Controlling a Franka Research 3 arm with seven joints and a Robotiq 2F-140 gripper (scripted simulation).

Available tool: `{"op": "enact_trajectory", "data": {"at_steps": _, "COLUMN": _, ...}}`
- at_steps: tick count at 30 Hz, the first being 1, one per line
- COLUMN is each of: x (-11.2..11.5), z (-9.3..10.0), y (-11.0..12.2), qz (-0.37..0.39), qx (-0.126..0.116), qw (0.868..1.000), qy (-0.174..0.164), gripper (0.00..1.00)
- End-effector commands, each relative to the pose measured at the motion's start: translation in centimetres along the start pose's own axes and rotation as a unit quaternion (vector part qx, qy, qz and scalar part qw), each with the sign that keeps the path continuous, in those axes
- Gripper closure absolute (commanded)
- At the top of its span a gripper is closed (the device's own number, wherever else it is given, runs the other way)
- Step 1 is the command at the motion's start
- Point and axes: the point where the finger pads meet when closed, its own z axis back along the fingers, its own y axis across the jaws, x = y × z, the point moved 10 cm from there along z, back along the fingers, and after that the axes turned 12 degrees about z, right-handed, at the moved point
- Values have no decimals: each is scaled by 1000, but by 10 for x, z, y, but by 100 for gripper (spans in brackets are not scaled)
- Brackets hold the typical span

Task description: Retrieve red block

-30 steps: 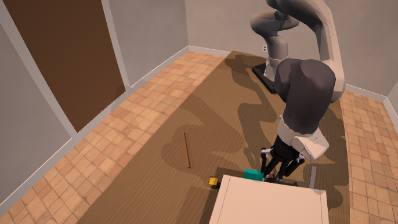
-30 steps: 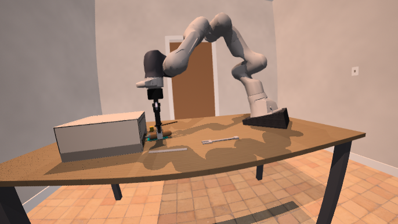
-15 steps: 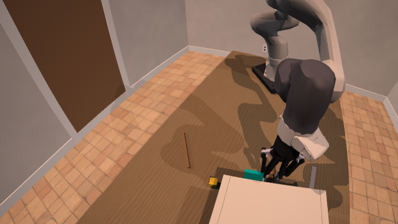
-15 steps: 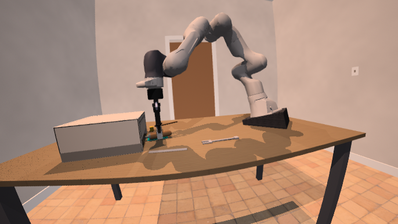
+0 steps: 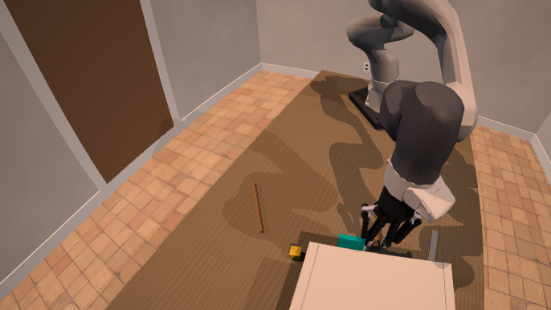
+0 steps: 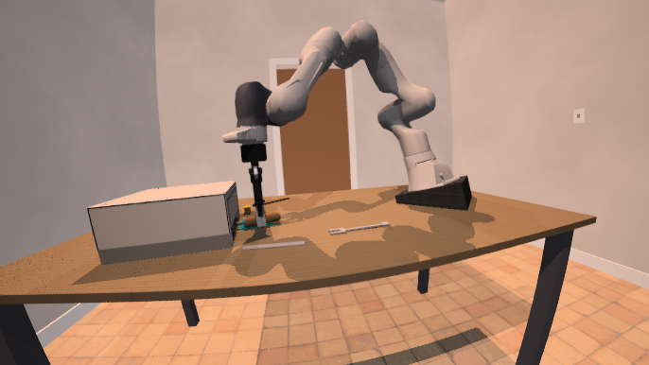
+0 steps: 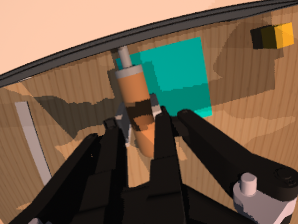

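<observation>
My gripper (image 7: 140, 107) is shut on a brown cylindrical tool (image 7: 133, 92) with a grey tip that points toward the cabinet (image 7: 100, 3). The tool lies low over the table by the left edge of the teal square (image 7: 176, 76). In the exterior view the gripper (image 6: 259, 217) stands upright holding the tool (image 6: 262, 219) just in front of the cabinet (image 6: 163, 219). In the top view the gripper (image 5: 377, 241) is beside the teal square (image 5: 350, 242) at the cabinet's (image 5: 373, 277) edge. The red block is hidden in every view.
A small yellow block (image 5: 295, 251) sits beside the cabinet's corner, past the teal square. A flat grey bar (image 6: 274, 245) lies near the cabinet. A grey forked tool (image 6: 359, 228) lies mid-table. A thin brown stick (image 5: 258, 206) lies further off.
</observation>
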Motion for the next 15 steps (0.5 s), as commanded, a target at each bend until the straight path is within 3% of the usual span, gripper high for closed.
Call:
{"op": "enact_trajectory", "data": {"at_steps": 1, "x": 0, "z": 2, "y": -1, "qz": 4, "qx": 1, "qw": 1000, "qy": 3, "gripper": 100}}
{"op": "enact_trajectory", "data": {"at_steps": 15, "x": 10, "z": 2, "y": -3, "qz": 4, "qx": 1, "qw": 1000, "qy": 3, "gripper": 100}}
